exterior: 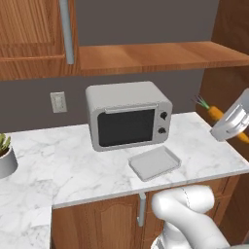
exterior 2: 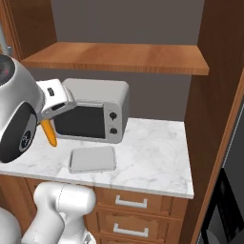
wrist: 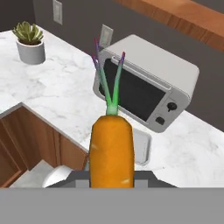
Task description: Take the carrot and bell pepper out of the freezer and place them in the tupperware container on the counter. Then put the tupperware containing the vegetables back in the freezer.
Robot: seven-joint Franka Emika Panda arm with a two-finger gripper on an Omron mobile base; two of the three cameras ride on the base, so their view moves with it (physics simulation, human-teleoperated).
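Your gripper (exterior: 232, 124) is clamped on the carrot (wrist: 111, 151), up in the air.
The tupperware container (exterior: 154, 162) sits on the tabletop (exterior: 73, 160) before the microwave (exterior: 127, 115); no readable writing.

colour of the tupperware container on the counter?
Light grey, plain; the tupperware container shows best in the left base view.

The microwave (exterior: 129, 115) stands on the counter (exterior: 73, 165), against the wall. The tupperware container (exterior: 154, 162) lies just before the microwave, toward its knob side. A shelf (exterior: 155, 54) hangs above the microwave. A potted plant (exterior: 6, 154) sits far left of the microwave. The carrot (exterior: 216, 115) hangs in the air right of the microwave.
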